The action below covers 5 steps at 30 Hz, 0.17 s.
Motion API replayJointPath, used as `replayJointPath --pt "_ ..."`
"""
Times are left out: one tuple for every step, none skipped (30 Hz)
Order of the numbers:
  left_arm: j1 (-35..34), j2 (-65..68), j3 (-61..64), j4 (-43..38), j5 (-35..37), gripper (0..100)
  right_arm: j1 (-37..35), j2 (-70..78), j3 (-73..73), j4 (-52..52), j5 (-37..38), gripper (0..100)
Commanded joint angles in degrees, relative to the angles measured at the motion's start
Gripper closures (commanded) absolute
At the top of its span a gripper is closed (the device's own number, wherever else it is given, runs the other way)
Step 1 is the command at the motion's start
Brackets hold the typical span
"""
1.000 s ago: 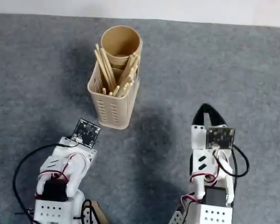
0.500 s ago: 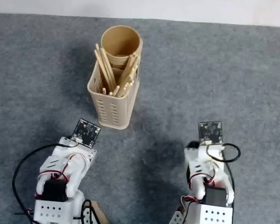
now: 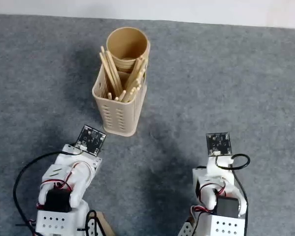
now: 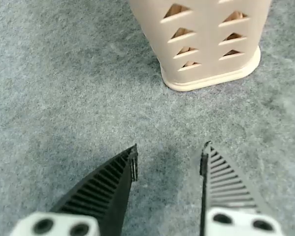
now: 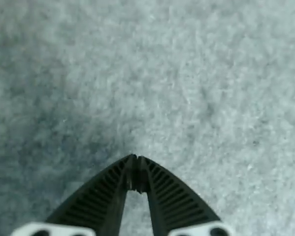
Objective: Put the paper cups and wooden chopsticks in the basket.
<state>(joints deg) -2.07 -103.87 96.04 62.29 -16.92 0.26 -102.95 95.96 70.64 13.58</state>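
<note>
A beige perforated basket (image 3: 118, 112) stands on the grey carpet at the upper middle of the high view. Stacked brown paper cups (image 3: 128, 45) sit in its far end, and several wooden chopsticks (image 3: 113, 74) lean inside it. The basket's base (image 4: 211, 73) also appears in the left wrist view, a short way ahead of my left gripper (image 4: 169, 157), which is open and empty above the carpet. My right gripper (image 5: 136, 172) is shut on nothing, pointing at bare carpet. The left arm (image 3: 71, 177) is folded back at the lower left, the right arm (image 3: 218, 182) at the lower right.
Grey carpet (image 3: 236, 83) covers the table around the basket. A pale strip (image 3: 186, 10) runs along the far edge. Black and red cables (image 3: 24, 182) loop beside the left arm's base.
The right arm has pulled back toward its base and folded up; its black fingers, visible ahead of the wrist a second ago, are now tucked under the wrist camera. The left arm has not moved.
</note>
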Motion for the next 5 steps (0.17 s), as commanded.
replayJointPath --pt "0.84 -0.22 1.01 -0.53 -0.26 77 0.57 -0.40 8.04 0.13 0.53 99.4" --pt "0.84 -0.22 1.01 -0.53 -0.26 77 0.57 -0.40 8.04 0.13 0.53 99.4" --pt "0.84 -0.22 1.01 -0.53 -0.26 77 0.57 -0.40 8.04 0.13 0.53 99.4" --pt "0.84 -0.22 1.01 -0.53 -0.26 77 0.57 -0.40 8.04 0.13 0.53 99.4" --pt "0.84 -0.22 1.01 -0.53 -0.26 77 0.57 -0.40 8.04 0.13 0.53 99.4"
